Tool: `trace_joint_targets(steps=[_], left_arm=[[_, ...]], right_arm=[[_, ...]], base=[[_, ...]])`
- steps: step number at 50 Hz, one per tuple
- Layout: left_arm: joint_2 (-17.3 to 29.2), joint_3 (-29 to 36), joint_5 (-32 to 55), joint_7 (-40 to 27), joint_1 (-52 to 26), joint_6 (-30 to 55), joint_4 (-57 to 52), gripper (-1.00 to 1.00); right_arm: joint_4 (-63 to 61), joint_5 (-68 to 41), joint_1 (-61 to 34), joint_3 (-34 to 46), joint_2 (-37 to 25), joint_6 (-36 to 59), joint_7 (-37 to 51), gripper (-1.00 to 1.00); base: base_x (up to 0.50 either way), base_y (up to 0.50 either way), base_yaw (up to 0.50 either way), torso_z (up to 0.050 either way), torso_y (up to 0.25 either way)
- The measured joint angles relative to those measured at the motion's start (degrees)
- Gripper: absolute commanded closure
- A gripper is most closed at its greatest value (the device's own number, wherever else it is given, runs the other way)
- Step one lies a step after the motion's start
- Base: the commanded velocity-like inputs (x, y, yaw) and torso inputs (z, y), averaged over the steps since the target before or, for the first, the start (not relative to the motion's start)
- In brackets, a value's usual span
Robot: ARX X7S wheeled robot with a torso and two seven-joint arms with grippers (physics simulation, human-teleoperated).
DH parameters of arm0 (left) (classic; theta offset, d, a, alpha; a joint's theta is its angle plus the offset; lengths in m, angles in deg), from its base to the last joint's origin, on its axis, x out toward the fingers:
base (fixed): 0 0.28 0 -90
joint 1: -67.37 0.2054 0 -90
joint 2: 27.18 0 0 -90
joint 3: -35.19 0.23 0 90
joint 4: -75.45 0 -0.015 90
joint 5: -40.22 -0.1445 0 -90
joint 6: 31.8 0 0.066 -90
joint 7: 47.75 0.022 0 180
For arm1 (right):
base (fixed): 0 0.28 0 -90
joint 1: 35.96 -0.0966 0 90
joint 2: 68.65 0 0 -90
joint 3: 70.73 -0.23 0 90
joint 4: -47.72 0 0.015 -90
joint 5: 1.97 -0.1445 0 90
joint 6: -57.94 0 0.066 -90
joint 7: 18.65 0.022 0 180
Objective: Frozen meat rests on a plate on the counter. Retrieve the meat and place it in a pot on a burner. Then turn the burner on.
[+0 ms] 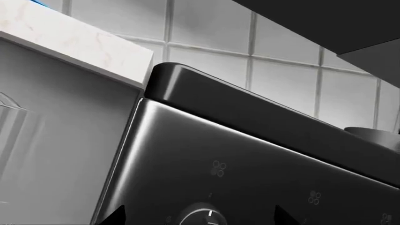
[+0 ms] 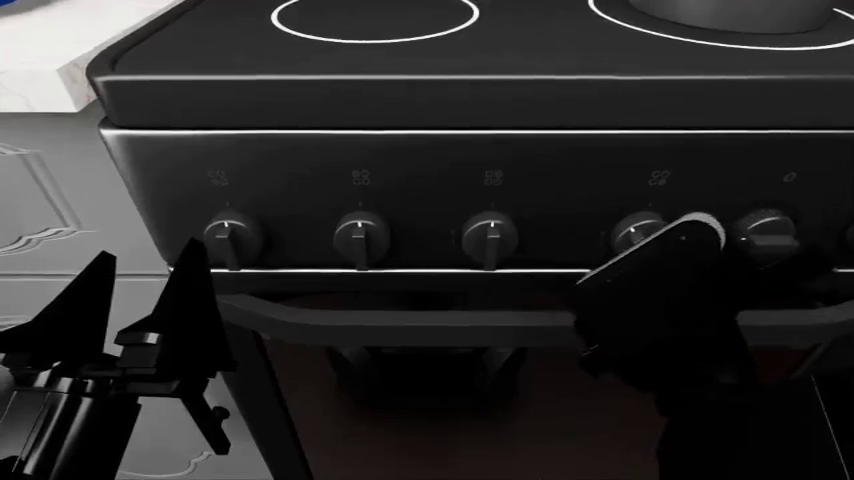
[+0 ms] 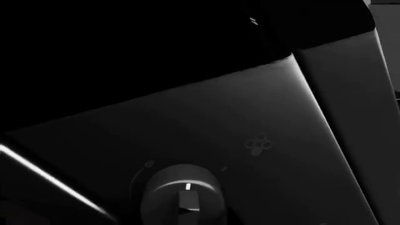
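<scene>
Starting at the left, the white marbled tabletop (image 2: 40, 60) carries a sliver of the blue plate (image 2: 27, 4) at the head view's top corner; no meat shows there or anywhere else, so it may already lie in the pot, though I cannot tell. The left tool (image 2: 140, 300) hangs low before the stove, its pointed black fingers spread apart and empty. Smooth black glass bears a thin white ring, and further right the burner (image 2: 727, 42) circles the dark grey pot (image 2: 727, 12). Below runs a row of glossy smooth knobs. The right tool (image 2: 667, 250) sits against the fourth knob (image 2: 638, 232); whether it is apart or together I cannot tell. Risks, as I judge: turning a knob that feeds another ring, or slipping off the small round grip.
</scene>
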Motion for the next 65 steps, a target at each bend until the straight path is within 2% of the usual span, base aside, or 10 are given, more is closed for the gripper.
trace_joint_targets(steps=[30,63,64,65], left_arm=[[0.2,0.3,0.3,-0.1,0.0,-0.3,0.2,-1.00],[0.5,0.5,0.4,-0.4,0.0,-0.7,0.1,-1.00],[0.6,0.5,0.4,-0.4,0.1,-0.7,0.1,-1.00],[0.6,0.5,0.4,-0.4,0.1,-0.7,0.1,-1.00]], right_arm=[[1.7,-6.4,-5.8,2.8,2.3,11.5,3.4,1.00],[1.5,-8.2,-14.2,12.5,1.5,12.8,2.1,1.00],[1.5,-8.4,-14.3,12.4,1.5,12.8,2.1,-1.00],[0.9,-8.6,-14.4,12.3,1.5,12.8,2.2,-1.00]], base=[[0.00,0.00,0.00,0.002,0.006],[0.00,0.00,0.00,0.002,0.007],[-0.01,0.00,0.00,0.011,0.000],[0.00,0.00,0.00,0.000,0.012]])
